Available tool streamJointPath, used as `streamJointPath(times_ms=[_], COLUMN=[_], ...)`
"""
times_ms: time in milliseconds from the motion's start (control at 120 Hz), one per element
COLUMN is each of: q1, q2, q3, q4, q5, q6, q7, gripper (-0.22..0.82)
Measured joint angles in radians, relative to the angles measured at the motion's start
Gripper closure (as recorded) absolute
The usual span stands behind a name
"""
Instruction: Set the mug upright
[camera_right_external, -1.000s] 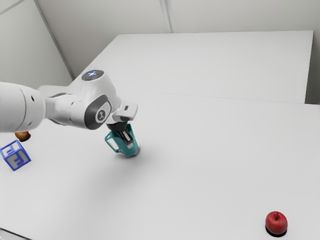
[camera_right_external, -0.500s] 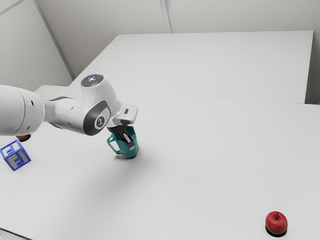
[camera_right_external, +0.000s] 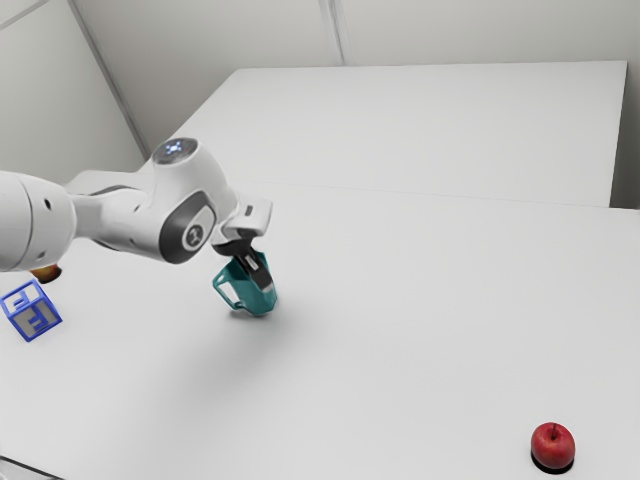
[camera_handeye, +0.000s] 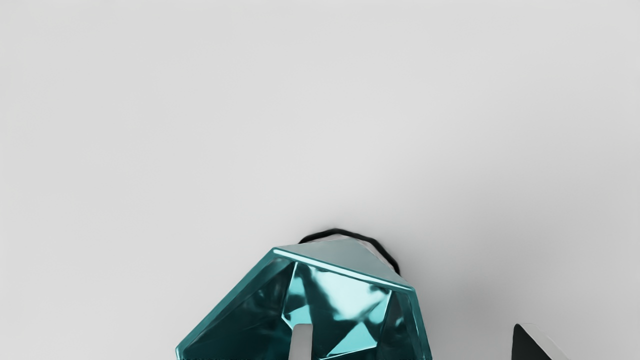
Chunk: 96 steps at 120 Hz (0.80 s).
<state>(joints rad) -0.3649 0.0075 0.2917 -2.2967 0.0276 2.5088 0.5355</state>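
Note:
My gripper (camera_right_external: 259, 280) points down at the teal faceted mug (camera_right_external: 261, 302) in the exterior view. The mug rests on the table, mouth up and leaning slightly, its handle toward the exterior view's left; whether its base sits fully flat I cannot tell. From the hand, the gripper (camera_handeye: 410, 334) is seen open across one wall of the mug (camera_handeye: 345, 260). One finger (camera_handeye: 302, 342) reaches into the mouth, while the other stands outside with a gap to the wall. The mug's lower part is partly hidden behind its rim.
A red apple (camera_right_external: 553, 444) sits on the table (camera_right_external: 400, 350) at the exterior view's lower right. At that view's left are a blue-edged letter cube (camera_right_external: 32, 312) and, behind it, an orange-brown round thing (camera_right_external: 46, 273) partly covered by the arm.
The mug has shifted slightly toward the exterior view's right and lower edge. My hand first dipped with it, then rose a little and tipped back toward that view's left.

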Motion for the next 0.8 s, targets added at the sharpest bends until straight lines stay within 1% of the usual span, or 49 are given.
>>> streamJointPath(times_ms=[208,342,442,583,683,800], q1=[0.016,0.001,-0.006,-0.015,-0.007,0.066], q2=[-0.048,-0.048,-0.028,0.031,0.061,0.093], q3=[-0.032,-0.041,-0.04,-0.024,0.004,0.017], q4=[0.026,0.151,0.293,0.473,0.534,0.591], q5=[0.0,-0.002,-0.006,-0.017,-0.038,-0.058], q6=[-0.013,-0.078,-0.193,-0.406,-0.534,-0.649], q7=[-0.007,-0.016,-0.035,-0.077,-0.108,-0.143], gripper=[0.17,0.1,0.06,0.03,0.02,0.01])
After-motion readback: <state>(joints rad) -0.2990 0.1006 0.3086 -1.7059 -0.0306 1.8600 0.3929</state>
